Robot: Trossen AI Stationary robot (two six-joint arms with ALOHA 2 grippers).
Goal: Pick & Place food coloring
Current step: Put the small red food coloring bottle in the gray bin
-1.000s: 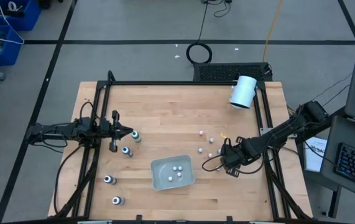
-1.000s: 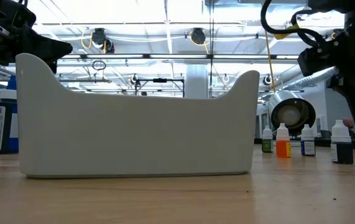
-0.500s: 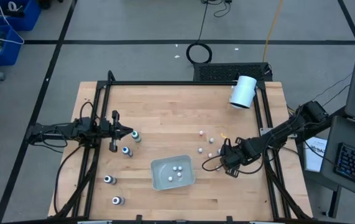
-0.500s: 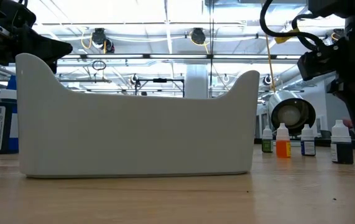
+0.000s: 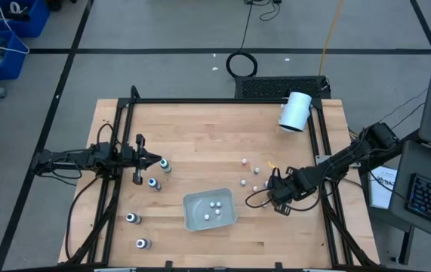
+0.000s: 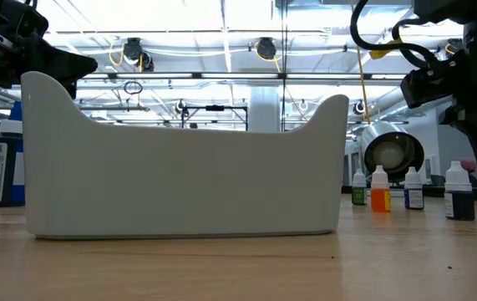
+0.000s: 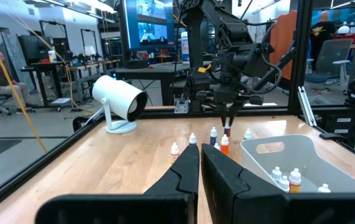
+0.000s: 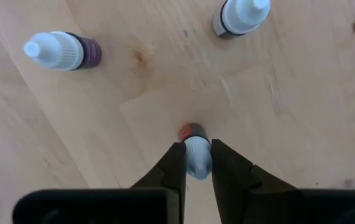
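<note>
Several tiny whitish food coloring bottles [image 5: 245,161] stand on the wood right of the clear tray [image 5: 229,217]. Four more lie inside the tray [image 7: 294,177]. Dark-bodied bottles [image 5: 154,183] stand at the table's left. My right gripper [image 5: 270,186] points down over a red bottle with a white cap [image 8: 196,154] and is shut on it. My left gripper [image 7: 199,167] is shut and empty, hovering level beside a dark bottle [image 5: 166,165] at the left. My right gripper pinches the red bottle by its white cap [image 8: 196,163] between the two fingers [image 8: 176,163], coming from above and pointing down. The bottle is upright, its red body [image 8: 189,131] showing below the cap; whether its base is on the wood, I cannot tell.
A big white cylinder [image 5: 296,111] stands at the far right corner. A black frame rail [image 5: 200,101] runs round the table. Two other bottles [image 8: 62,51] [image 8: 239,15] stand close to the held one. Bare wood lies between the tray and the far rail.
My right gripper has sunk slightly over the red bottle in the low view. Nothing else has moved.
</note>
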